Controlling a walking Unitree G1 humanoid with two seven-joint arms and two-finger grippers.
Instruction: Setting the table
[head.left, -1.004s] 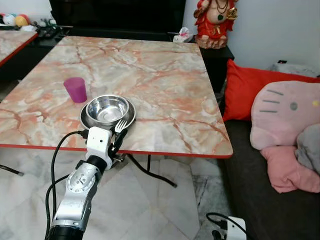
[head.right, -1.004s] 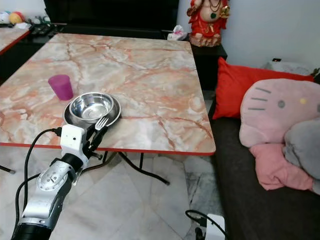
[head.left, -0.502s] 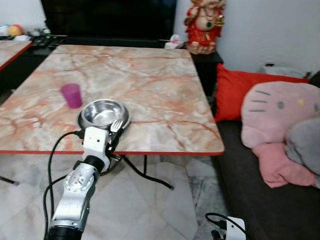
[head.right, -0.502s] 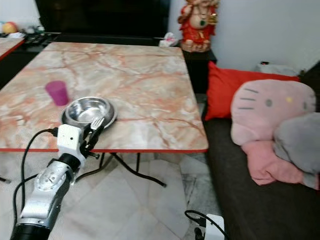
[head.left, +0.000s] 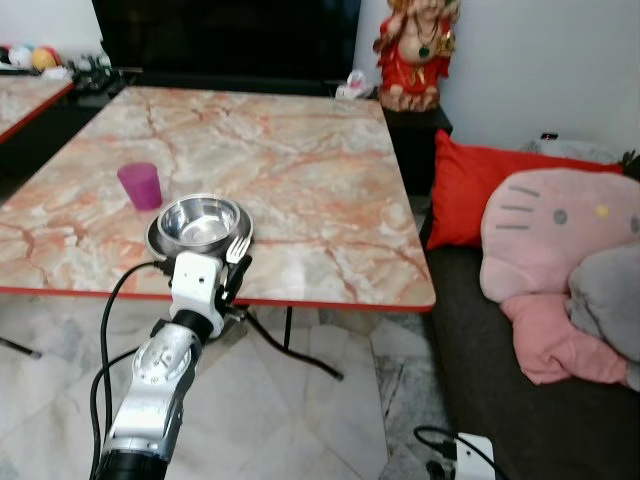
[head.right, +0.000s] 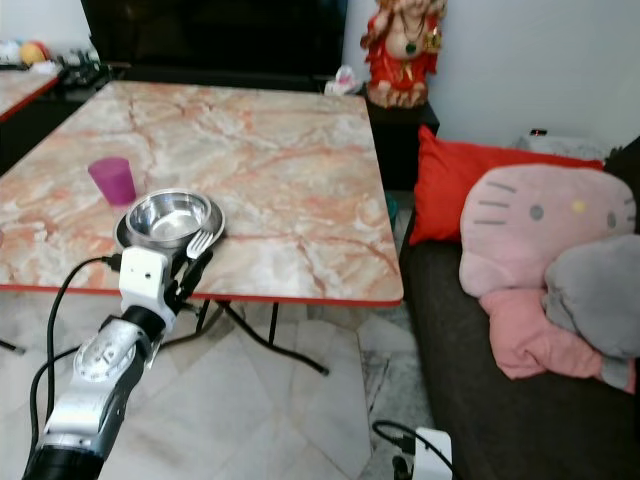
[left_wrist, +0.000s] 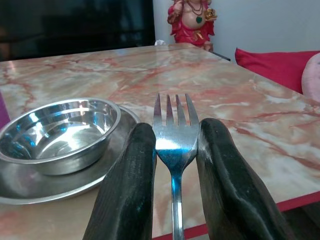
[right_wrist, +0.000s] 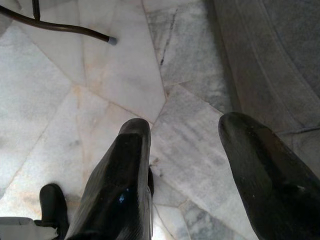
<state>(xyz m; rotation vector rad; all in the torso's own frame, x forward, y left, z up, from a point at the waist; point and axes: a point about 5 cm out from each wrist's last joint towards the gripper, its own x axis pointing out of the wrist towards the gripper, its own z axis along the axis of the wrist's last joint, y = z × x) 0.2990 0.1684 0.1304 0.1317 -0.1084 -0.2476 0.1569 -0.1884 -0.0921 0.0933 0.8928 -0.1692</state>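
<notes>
1. Looking down the right wrist view, I see the right gripper (right_wrist: 182, 165) hanging over the pale stone floor (right_wrist: 100, 90), fingers spread apart.
2. I hold the left gripper (left_wrist: 172, 150) at the near red edge of the marble table (head.left: 300, 180), its two black fingers clamped on a fork (left_wrist: 172, 135), tines pointing away.
3. Just beyond the fork, a steel bowl (head.left: 203, 220) sits on a steel plate (left_wrist: 30, 187).
4. A purple cup (head.left: 140, 185) stands near the plate, to its far left.
5. A red figurine (head.left: 418, 50) stands past the far right corner.
</notes>
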